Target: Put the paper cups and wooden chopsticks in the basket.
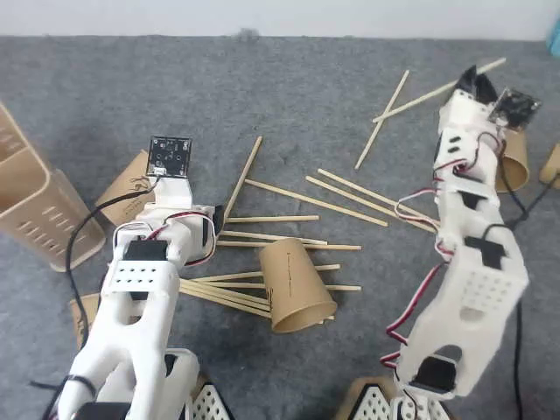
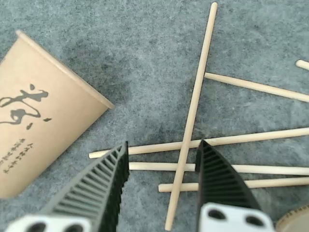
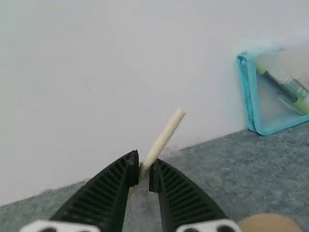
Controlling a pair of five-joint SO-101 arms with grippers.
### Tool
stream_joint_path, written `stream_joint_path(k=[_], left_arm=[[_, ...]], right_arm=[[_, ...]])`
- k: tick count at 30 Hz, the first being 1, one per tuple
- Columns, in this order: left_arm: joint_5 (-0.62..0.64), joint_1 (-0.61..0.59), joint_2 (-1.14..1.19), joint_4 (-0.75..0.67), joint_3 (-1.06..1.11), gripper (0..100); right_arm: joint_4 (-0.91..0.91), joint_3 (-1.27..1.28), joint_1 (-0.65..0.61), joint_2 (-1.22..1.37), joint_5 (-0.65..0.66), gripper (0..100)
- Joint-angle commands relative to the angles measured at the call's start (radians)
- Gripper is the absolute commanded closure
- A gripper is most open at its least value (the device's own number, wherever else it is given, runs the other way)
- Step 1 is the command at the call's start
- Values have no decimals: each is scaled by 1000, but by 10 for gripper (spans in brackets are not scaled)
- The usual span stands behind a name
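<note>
The basket (image 1: 31, 206) stands at the far left on the grey carpet (image 1: 306, 105). The left cup (image 1: 127, 188) lies on its side between the basket and the left arm's wrist camera. Another cup (image 1: 83, 315) peeks out from under that arm, nearer its base.

The left gripper (image 2: 163, 145) hangs low over the stick pile (image 1: 271, 232) with its jaws half open. A long stick (image 2: 193, 111) runs up between them, nearer one finger than the other, and crosses three sticks lying flat on the carpet.

The middle cup (image 1: 296, 287) lies on its side on the pile's nearer sticks, wide end toward the arm bases. Past it, loose sticks (image 1: 350, 197) lie scattered across the carpet toward the right arm.

The right gripper (image 3: 144, 164) is up near the carpet's far edge by the white wall. Its jaws are pressed almost together, pinching a held stick (image 3: 165, 134) that slants out past the tips.

The right cup (image 1: 514, 162) lies beside the right arm, partly hidden by it. An edge cup (image 1: 551, 164) sits at the frame's border, and a blue box (image 3: 270, 92) rests against the wall.
</note>
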Motion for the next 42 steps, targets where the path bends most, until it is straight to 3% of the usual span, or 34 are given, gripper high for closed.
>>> stream_joint_path(k=[1, 9, 19, 31, 35, 39, 42], left_arm=[[0, 0, 3, -23, -42, 786], [0, 0, 3, -20, -42, 786], [0, 2, 3, -21, -33, 786], [-29, 15, 2, -21, -30, 786], [-29, 15, 2, -21, -28, 786], [-29, 15, 2, -21, -28, 786], [-29, 15, 2, -21, -28, 786]], right_arm=[[-13, 150, 18, -216, 20, 991], [-13, 489, 70, -529, 26, 991], [-13, 810, 151, -788, 172, 991], [12, 1336, 168, -1603, 172, 992], [254, 1350, 160, -1862, 153, 992], [558, 1224, 140, -2046, 12, 992], [616, 1149, 114, -2084, -48, 992]])
